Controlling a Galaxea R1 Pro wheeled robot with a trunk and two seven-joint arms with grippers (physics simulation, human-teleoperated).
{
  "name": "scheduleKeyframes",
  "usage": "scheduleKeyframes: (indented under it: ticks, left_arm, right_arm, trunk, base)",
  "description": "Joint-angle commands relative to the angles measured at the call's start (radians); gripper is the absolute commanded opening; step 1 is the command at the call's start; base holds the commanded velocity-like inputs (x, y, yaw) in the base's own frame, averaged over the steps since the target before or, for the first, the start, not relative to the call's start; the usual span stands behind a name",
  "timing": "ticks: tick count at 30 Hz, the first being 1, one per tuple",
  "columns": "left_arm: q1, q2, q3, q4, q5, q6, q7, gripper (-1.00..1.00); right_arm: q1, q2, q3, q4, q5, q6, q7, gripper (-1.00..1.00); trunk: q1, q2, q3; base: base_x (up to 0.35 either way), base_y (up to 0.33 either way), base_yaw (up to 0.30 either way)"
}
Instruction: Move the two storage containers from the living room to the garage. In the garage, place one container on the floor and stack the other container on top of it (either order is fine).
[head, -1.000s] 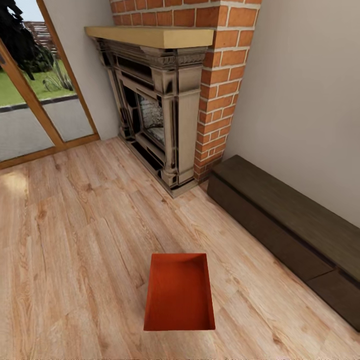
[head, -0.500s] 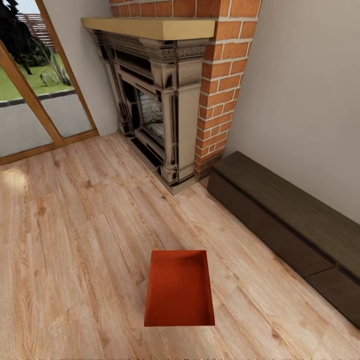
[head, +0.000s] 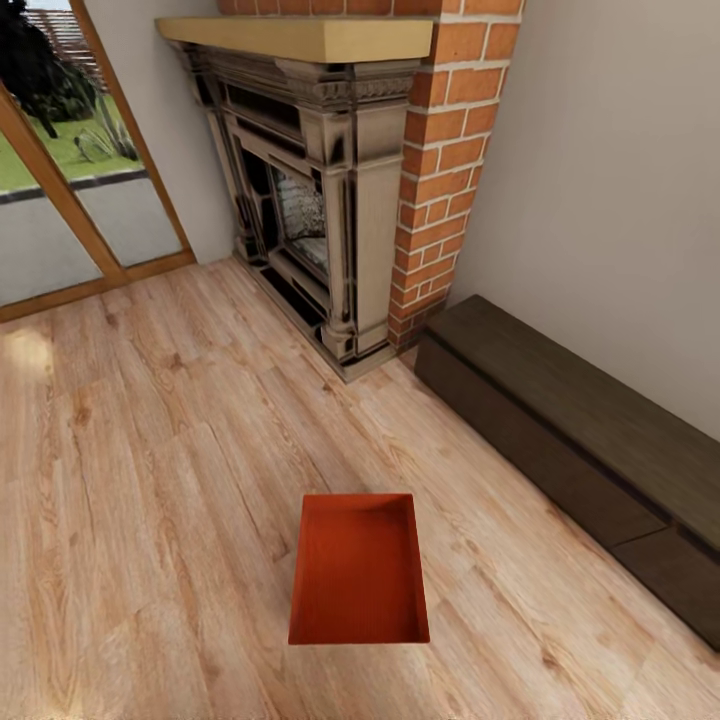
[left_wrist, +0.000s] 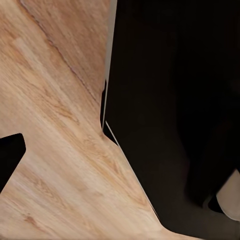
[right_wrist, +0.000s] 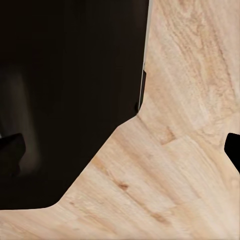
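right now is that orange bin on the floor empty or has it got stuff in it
Empty. The head view looks straight down into the storage container, upright on the wood floor, showing just its bare orange-red bottom.

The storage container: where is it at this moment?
In the head view, the storage container sits on the wood plank floor, low and central, nearer than the fireplace and left of the dark bench.

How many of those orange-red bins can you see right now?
1. The bin sits open side up on the wood floor, in front of the fireplace. A second one may be out of the camera's view.
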Motion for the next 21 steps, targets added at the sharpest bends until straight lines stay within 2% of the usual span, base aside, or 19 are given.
scheduleKeyframes:
  ticks: [1,21]
  left_arm:
    - [0.000,0.000,-0.009,0.001,0.008,-0.003,0.002,1.00]
    - [0.000,0.000,-0.009,0.001,0.008,-0.003,0.002,1.00]
  right_arm:
    - [-0.001,0.000,0.007,0.003,-0.010,-0.005,0.005,1.00]
    - [-0.001,0.000,0.007,0.003,-0.010,-0.005,0.005,1.00]
  trunk:
    - [0.000,0.000,-0.002]
    - [0.000,0.000,-0.034]
  base:
    - [0.000,0.000,0.000]
    - [0.000,0.000,0.000]
